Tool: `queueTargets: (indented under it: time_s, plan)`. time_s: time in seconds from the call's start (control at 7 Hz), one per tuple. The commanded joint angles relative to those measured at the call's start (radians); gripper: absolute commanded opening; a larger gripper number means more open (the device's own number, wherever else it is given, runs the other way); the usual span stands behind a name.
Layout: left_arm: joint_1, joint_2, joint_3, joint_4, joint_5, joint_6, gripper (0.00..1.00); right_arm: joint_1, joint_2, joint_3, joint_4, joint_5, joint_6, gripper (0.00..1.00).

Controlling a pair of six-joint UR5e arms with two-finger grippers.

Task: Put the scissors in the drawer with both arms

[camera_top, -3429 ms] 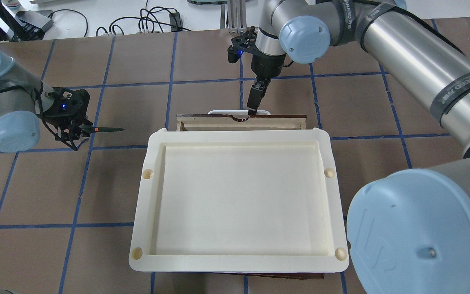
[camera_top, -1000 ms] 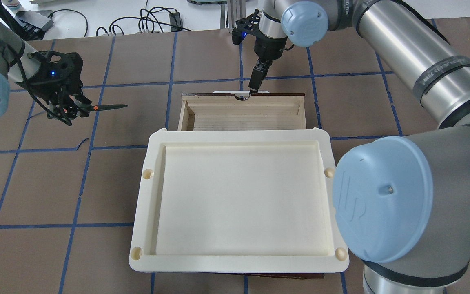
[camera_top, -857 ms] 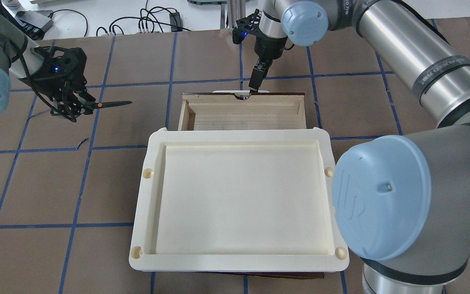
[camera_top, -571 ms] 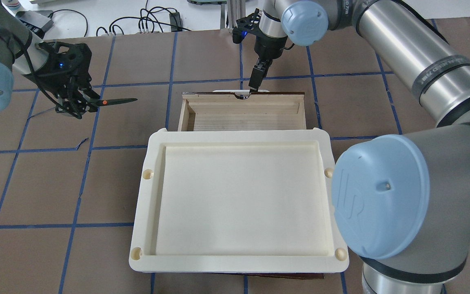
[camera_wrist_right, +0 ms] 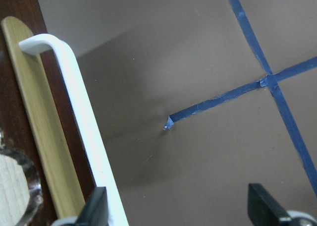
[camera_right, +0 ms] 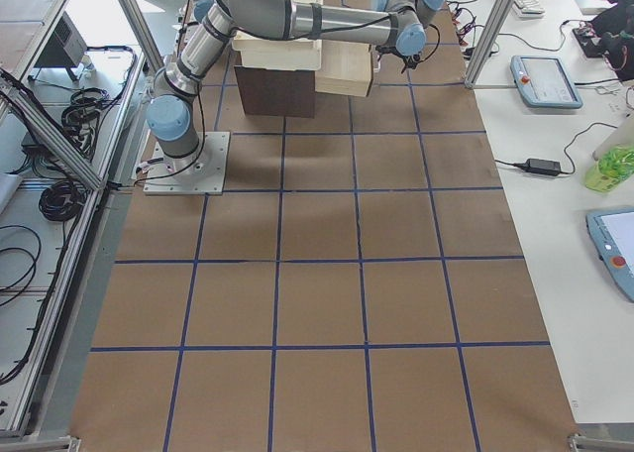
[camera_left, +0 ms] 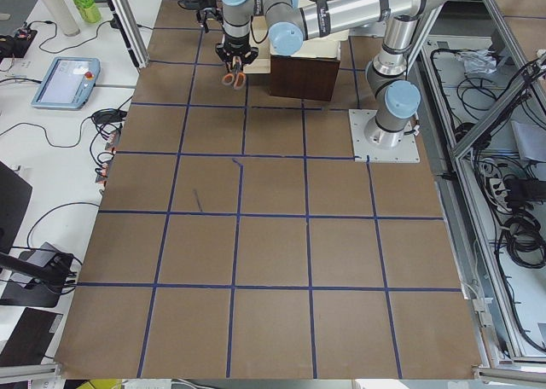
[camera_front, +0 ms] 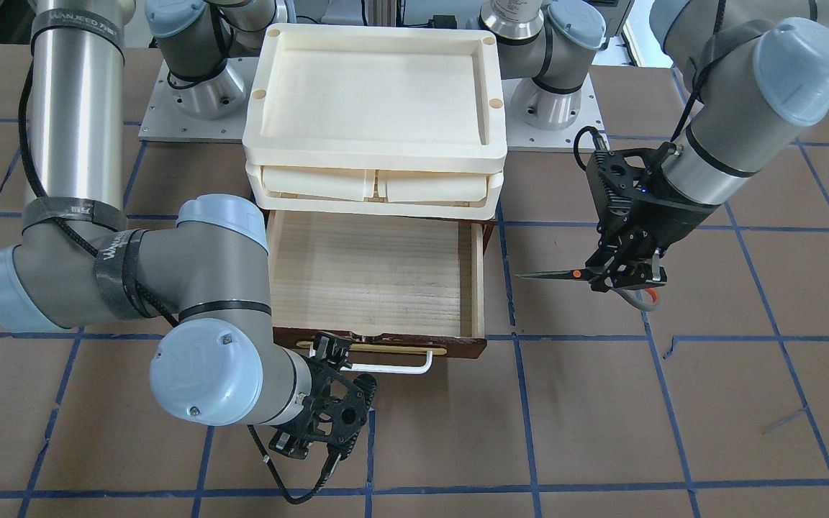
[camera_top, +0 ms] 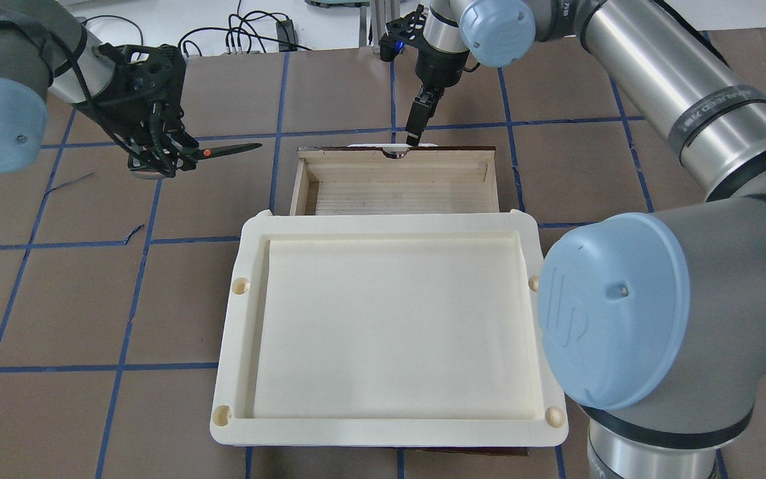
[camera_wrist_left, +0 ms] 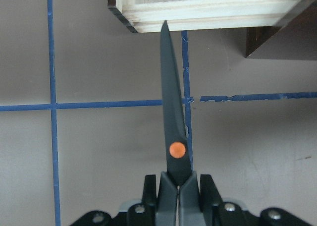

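Note:
My left gripper [camera_top: 157, 156] is shut on the handles of the scissors [camera_top: 223, 150], held level above the table, blades pointing at the drawer [camera_top: 298, 189]. In the left wrist view the scissors [camera_wrist_left: 173, 112] have closed dark blades and an orange pivot dot; the tip reaches the drawer's pale corner [camera_wrist_left: 208, 10]. The drawer [camera_front: 477, 280] is pulled out, its pale wood inside bare. My right gripper [camera_front: 324, 352] stands at the white bar handle [camera_front: 393, 367]. In the right wrist view its fingers [camera_wrist_right: 94, 211] are spread wide, one beside the handle [camera_wrist_right: 74, 112], nothing between them.
A cream tray [camera_top: 243, 332] lies on top of the cabinet above the drawer, with cream tray fronts [camera_front: 371, 185] under it. My right arm's big elbow [camera_top: 616, 313] hangs over the tray's right side. The table is brown with blue tape lines.
The drawer has slid further out since the oldest frame. My left gripper has carried the scissors to the right, towards the drawer. My right gripper has moved outward with the drawer.

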Motion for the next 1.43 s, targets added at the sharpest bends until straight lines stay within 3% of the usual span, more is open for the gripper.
queueTargets:
  time_s: [0.0,0.43,0.86,1.29]
  plan:
    - [-0.045,0.008,0.008,-0.001,-0.006,-0.058,0.18,-0.002,-0.054,0.008,0.002,-0.002,0.002,1.00]
    - [-0.144,-0.005,0.016,0.015,-0.012,-0.187,0.18,-0.069,-0.160,0.028,0.022,0.001,0.003,1.00]
    - [-0.227,-0.034,0.037,0.021,-0.052,-0.322,0.20,-0.163,-0.367,0.226,0.043,-0.005,0.057,1.00]
    - [-0.334,-0.124,0.066,0.107,-0.050,-0.408,0.21,-0.271,-0.522,0.272,0.111,-0.074,0.094,1.00]
